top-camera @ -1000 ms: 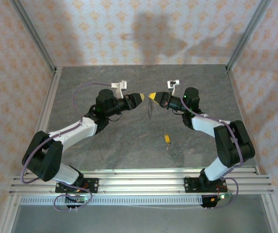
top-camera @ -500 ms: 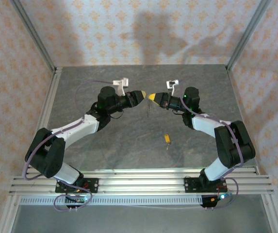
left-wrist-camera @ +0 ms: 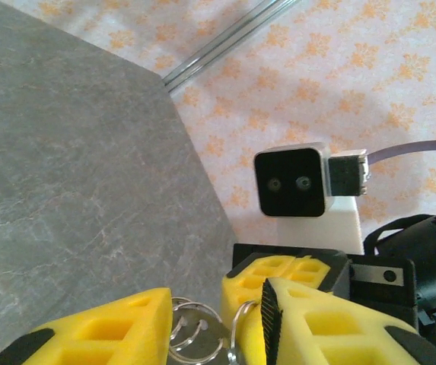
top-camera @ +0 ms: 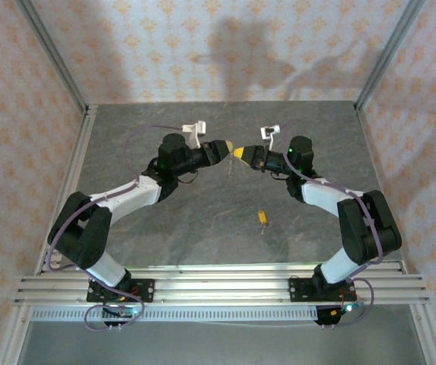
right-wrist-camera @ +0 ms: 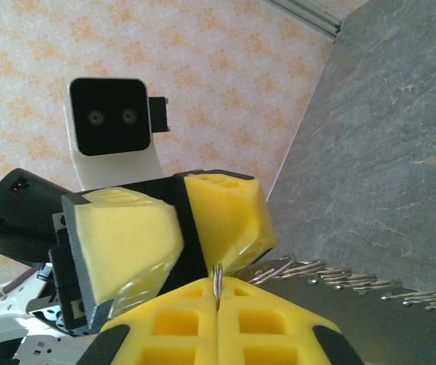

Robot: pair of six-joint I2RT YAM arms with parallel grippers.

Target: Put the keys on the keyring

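Right pincer [right-wrist-camera: 218,283] clenched on the keyring [right-wrist-camera: 332,275] — wire nipped at the fingertips, ring held in the air. Left pincer [left-wrist-camera: 216,304] meets it tip to tip, jaws apart with the ring's coils between them (can't tell if it bites). Key [top-camera: 262,217] lies loose on the worktop [top-camera: 202,228], near the right arm. Looks like ring-prep; next, I'd guess, one pincer frees up to fetch that tiny key — needs a precise pinch.

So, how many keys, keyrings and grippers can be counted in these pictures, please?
Keys: 1, the key lying on the table.
Keyrings: 1, the keyring, pinched in the right gripper.
Grippers: 2, the left gripper and the right gripper.
Total: 4.
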